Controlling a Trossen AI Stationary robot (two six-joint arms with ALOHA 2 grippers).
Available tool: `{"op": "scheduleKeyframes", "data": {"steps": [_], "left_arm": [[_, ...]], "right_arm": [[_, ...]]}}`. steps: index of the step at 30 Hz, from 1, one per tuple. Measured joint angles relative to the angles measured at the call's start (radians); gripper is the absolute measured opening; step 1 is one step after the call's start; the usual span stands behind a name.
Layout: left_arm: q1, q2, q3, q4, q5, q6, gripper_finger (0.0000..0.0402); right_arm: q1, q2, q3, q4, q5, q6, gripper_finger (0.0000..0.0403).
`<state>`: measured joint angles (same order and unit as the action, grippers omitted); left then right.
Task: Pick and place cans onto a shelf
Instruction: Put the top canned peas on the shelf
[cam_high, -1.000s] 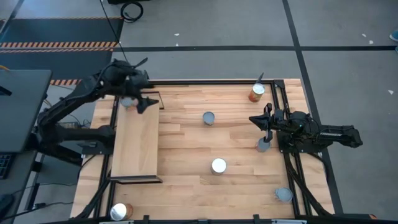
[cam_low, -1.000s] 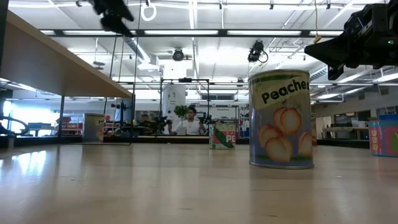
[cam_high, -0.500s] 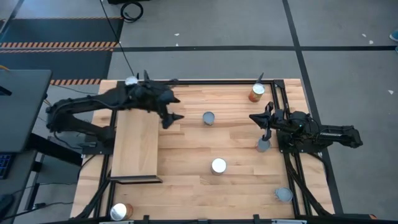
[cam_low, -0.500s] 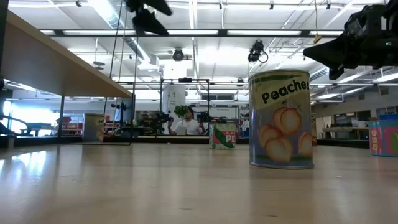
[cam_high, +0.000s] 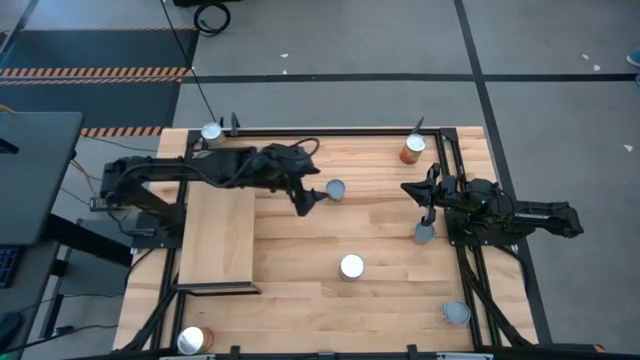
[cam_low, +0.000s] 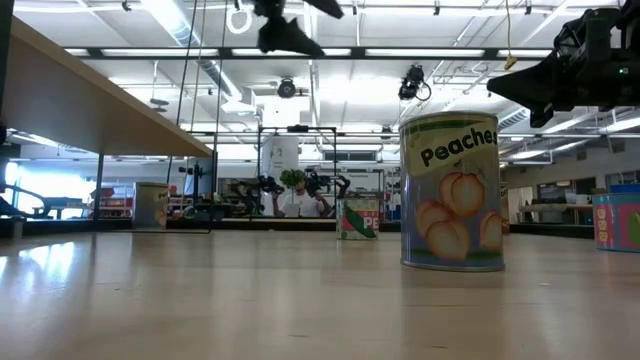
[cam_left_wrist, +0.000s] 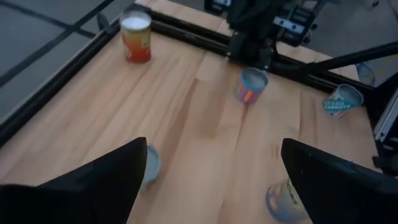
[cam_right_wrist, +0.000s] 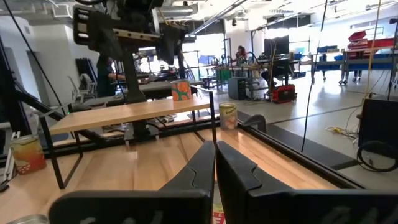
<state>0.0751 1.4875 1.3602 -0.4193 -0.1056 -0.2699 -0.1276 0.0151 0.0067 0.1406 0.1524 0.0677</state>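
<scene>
Target can (cam_high: 335, 190) stood upright on the counter (cam_high: 380, 300), grey top up, far-centre, just right of the left tool (cam_high: 309, 199). Judged a small rigid tin — stiff walls, smooth and likely slick on the label, moderate weight if full, liable to tip if nudged off-centre. Best hold looked to be across the curved side at mid-height, fingers square to the wall, not on the rim.

Left tool hung just beside that can, not touching, fingers spread wide — the left wrist view showed a can (cam_left_wrist: 149, 165) by one finger and bare wood between them.

Other cans lay scattered: one centre (cam_high: 351, 266), one at the far right corner (cam_high: 412, 150), one near right (cam_high: 456, 313), one near left (cam_high: 194, 340), one at the far left corner (cam_high: 211, 131).

The shelf (cam_high: 220, 240) sat left of the target, one can on the board.

Right tool (cam_high: 427, 205) waited at the right edge above a can (cam_high: 424, 233), fingers together.
</scene>
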Motion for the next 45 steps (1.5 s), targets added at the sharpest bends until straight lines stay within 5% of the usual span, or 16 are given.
{"op": "scheduleKeyframes", "data": {"steps": [16,22,33,45], "left_arm": [[0.105,0.312,0.127,0.001,0.013,0.092,0.0375],[0.113,0.392,0.127,0.004,0.012,0.285,0.0375],[0.132,0.504,0.127,0.007,-0.004,0.485,0.0375],[0.18,0.53,0.127,0.016,0.052,0.47,0.0375]], "right_arm": [[0.0,0.0,0.0,0.0,0.001,0.0,0.002],[0.0,0.0,0.0,0.0,0.003,0.0,0.002],[0.0,0.0,0.0,0.0,0.003,0.0,0.002],[0.0,0.0,0.0,0.0,0.003,0.0,0.002]]}}
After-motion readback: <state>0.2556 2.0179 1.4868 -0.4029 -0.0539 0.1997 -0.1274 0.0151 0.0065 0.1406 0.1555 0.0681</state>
